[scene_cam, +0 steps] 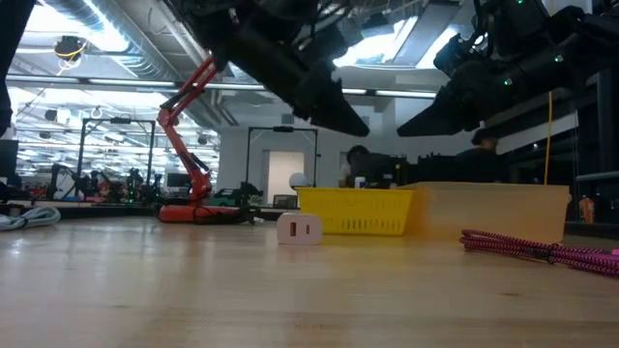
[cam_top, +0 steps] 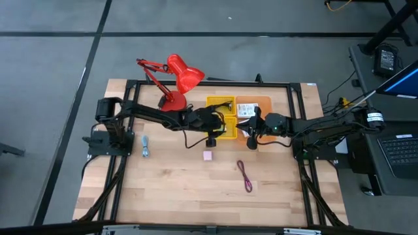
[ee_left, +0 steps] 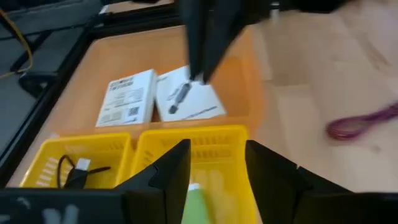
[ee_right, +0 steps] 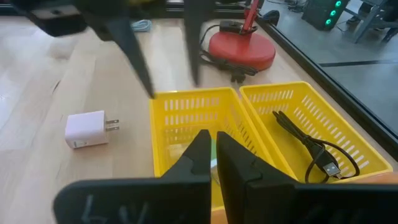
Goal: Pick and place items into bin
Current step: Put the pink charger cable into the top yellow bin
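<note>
In the left wrist view my left gripper (ee_left: 214, 168) is open, hovering over the near yellow bin (ee_left: 193, 146), where a small green piece (ee_left: 195, 200) lies. A black cord (ee_left: 76, 172) lies in the second yellow bin (ee_right: 323, 118). Two white printed packets (ee_left: 127, 98) (ee_left: 186, 102) lie flat in the orange tray (ee_left: 99, 56). My right gripper (ee_right: 214, 157) is shut, raised over the boundary of the tray and bins. The pink block (cam_top: 208, 155), with two prongs, rests on the table near the bins. The maroon cord (cam_top: 245, 175) lies on the wood closer to the near edge.
The red desk lamp (cam_top: 177, 78) stands at the far edge, its base (ee_right: 239, 46) just left of the bins. A pale coiled cord (cam_top: 145, 146) lies at the table's left. Black frame rails run along the table's sides. Bare wood stretches toward the near edge.
</note>
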You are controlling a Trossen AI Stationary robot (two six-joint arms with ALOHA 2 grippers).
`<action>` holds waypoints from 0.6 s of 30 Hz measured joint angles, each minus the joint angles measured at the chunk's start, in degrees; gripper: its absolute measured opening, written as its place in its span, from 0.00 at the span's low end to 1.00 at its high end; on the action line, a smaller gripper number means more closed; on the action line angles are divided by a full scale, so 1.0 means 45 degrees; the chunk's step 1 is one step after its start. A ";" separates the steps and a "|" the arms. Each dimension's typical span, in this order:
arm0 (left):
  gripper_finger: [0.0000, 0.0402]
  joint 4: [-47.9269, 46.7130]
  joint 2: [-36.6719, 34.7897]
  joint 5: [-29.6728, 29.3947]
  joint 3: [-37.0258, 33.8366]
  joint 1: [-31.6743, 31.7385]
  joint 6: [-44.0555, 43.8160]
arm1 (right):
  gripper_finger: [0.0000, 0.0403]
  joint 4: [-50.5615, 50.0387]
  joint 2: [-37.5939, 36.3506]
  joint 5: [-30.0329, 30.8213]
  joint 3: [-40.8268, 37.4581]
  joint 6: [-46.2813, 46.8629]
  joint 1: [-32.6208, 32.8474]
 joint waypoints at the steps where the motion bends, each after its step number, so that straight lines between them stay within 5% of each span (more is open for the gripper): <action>1: 0.35 -0.0198 -0.0113 0.0003 0.0000 -0.0119 0.0054 | 0.02 0.0000 0.0000 0.0000 0.0000 0.0000 0.0005; 12: 0.16 -0.0978 -0.1992 -0.0029 -0.1465 -0.0701 -0.0412 | 0.02 -0.0481 0.0000 -0.0512 -0.0005 0.0709 0.0519; 18: 0.06 0.1672 -0.3965 -0.0135 -0.3822 -0.1028 -0.0545 | 0.02 -0.0471 0.0000 -0.0699 -0.0005 0.0714 0.1640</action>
